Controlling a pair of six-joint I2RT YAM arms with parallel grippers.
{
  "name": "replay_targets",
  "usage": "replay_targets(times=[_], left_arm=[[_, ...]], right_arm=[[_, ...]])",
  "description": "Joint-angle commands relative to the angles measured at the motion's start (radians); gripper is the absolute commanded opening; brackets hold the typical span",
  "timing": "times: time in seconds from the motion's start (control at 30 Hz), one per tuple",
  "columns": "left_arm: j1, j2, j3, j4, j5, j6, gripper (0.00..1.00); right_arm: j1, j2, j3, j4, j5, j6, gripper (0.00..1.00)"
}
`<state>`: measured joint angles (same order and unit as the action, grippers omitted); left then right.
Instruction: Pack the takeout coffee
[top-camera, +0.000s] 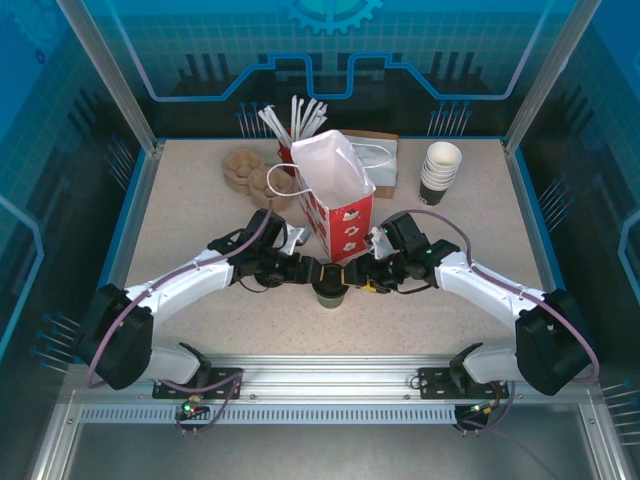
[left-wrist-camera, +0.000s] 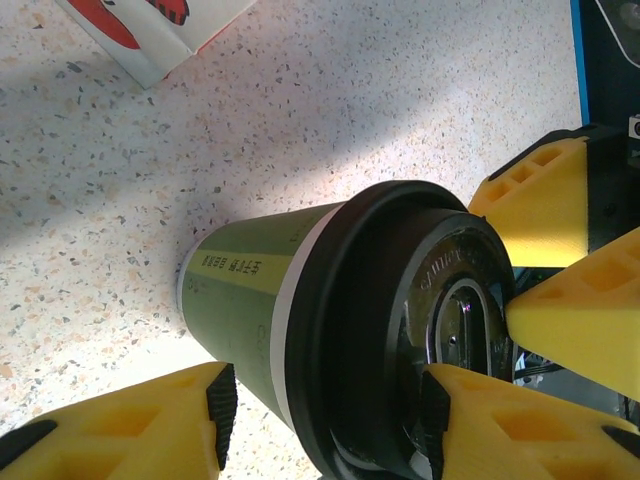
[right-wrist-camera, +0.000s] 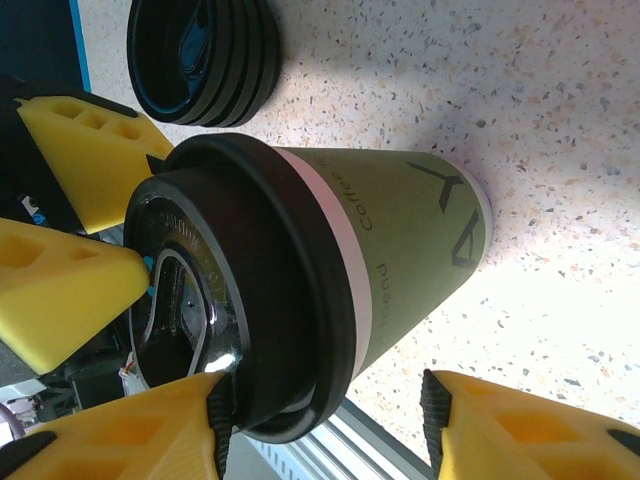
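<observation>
Takeout coffee (top-camera: 331, 293) stands between left pincer (left-wrist-camera: 325, 372) and right pincer (right-wrist-camera: 322, 378), lid (right-wrist-camera: 250, 270) part-covered; gripped or merely straddled, cannot tell.

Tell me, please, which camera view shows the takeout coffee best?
The right wrist view: the takeout coffee appears large, from black lid to base, with print on its green side. The left wrist view shows it close too, but the frame cuts its lid. In the top external view it is small, between the arms.
</observation>
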<state>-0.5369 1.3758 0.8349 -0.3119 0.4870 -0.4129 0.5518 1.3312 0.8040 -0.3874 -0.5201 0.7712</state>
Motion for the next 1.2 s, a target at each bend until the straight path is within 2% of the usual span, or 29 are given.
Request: replay_targets(times=[0.0, 0.83, 1.17], left_arm=[[-0.006, 0.025, -0.032, -0.026, -0.015, 0.012, 0.52], [-0.004, 0.062, -0.148, 0.057, -0.020, -0.041, 0.47], [-0.004, 0.052, -0.128, 0.043, -0.021, -0.046, 0.46]], right_arm=[[0.014, 0.020, -0.021, -0.004, 0.029, 0.011, 0.55], [-0.009, 0.039, -0.079, 0.019, 0.036, -0.001, 0.53], [-0.015, 0.047, -0.086, 0.041, 0.023, -0.003, 0.52]])
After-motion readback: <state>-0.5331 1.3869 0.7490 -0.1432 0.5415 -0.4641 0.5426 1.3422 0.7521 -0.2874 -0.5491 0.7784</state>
